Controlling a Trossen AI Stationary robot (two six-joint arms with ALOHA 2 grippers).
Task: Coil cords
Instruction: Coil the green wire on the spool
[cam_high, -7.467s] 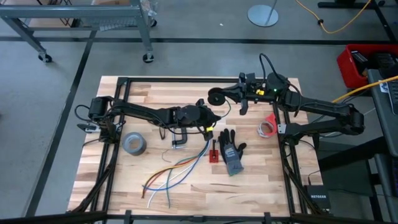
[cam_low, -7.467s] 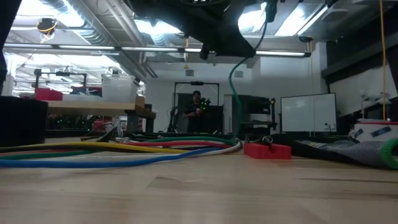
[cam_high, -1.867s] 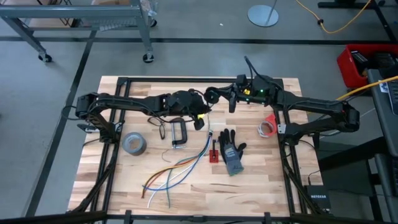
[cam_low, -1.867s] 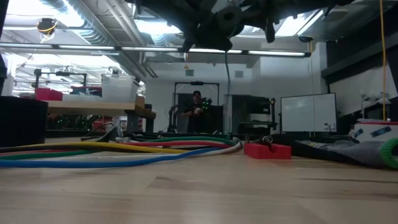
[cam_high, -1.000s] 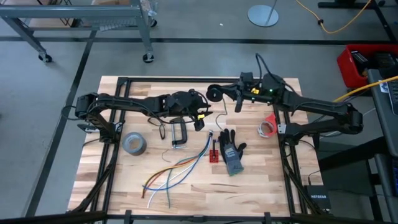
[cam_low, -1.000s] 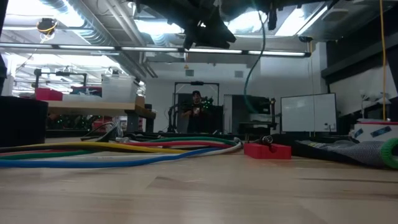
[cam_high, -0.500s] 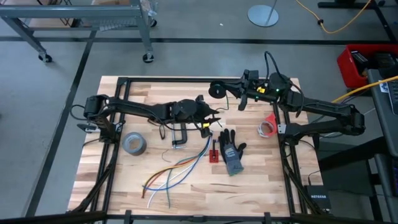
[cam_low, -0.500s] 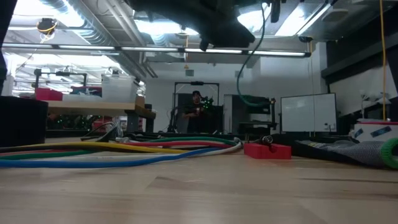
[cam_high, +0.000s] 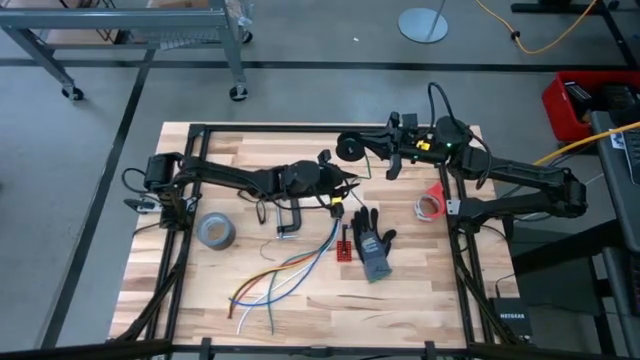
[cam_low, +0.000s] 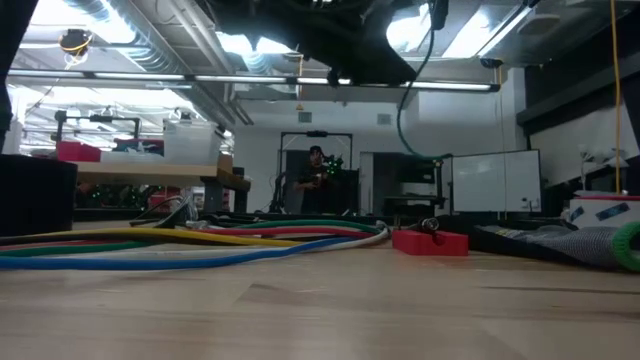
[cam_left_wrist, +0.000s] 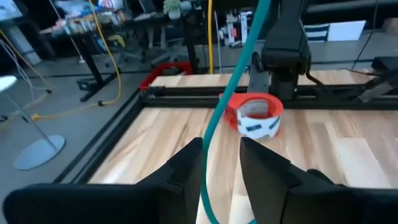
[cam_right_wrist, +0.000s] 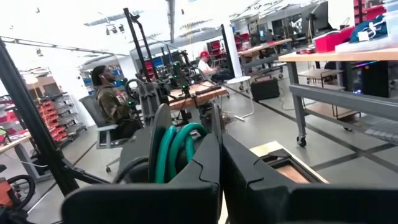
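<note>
The cord is wound into a small round coil (cam_high: 350, 146), dark from above and green in the right wrist view (cam_right_wrist: 177, 146). The coil hangs in the air over the table's far middle at my shut right gripper (cam_high: 366, 148) (cam_right_wrist: 219, 138). A loose strand (cam_low: 404, 115) (cam_left_wrist: 214, 124) drops from the coil and runs between the fingers of my left gripper (cam_high: 341, 190) (cam_left_wrist: 221, 143). That gripper stands open just near of the coil, above the table. Its fingers lie on either side of the strand. Whether they touch the strand, I cannot tell. My right gripper carries the coil at its fingertips, lifted clear of the table. The coil's green turns (cam_right_wrist: 186, 140) stand upright right beside one shut finger (cam_right_wrist: 208, 155). The finger hides the place of contact, so I cannot tell pinched from hooked.
On the table lie a grey tape roll (cam_high: 217, 231), a black clamp (cam_high: 288, 218), loose coloured wires (cam_high: 285, 272), a glove (cam_high: 375, 243) beside a small red board (cam_high: 345, 247), and a red-and-white tape roll (cam_high: 432, 205) (cam_left_wrist: 255, 115). A person (cam_right_wrist: 109, 93) sits beyond the table.
My left gripper has stayed about where it was, by the hanging strand. The strand has swung, as the low view shows.
</note>
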